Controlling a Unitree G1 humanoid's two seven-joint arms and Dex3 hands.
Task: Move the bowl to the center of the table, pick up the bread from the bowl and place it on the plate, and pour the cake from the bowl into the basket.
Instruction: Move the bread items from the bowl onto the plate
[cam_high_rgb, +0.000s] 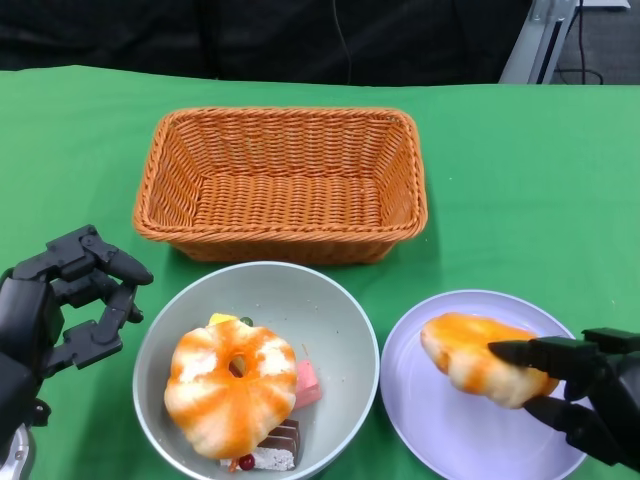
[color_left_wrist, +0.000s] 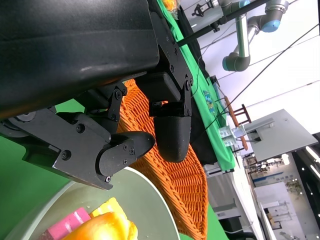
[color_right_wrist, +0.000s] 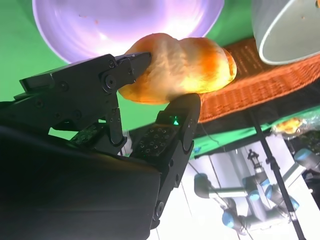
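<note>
Your right hand (cam_high_rgb: 580, 385) pinches the glazed orange-and-white bread roll (cam_high_rgb: 478, 358) over the round lilac plate (cam_high_rgb: 440, 430), while your left hand (cam_high_rgb: 60, 300) hovers empty, fingers nearly closed, beside the grey-green bowl (cam_high_rgb: 340, 320)

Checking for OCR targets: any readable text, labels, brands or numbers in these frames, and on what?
None readable. The basket, bowl, plate, bread and both hands, left and right, carry no lettering. Background items in the wrist views are too small and blurred to read.
</note>
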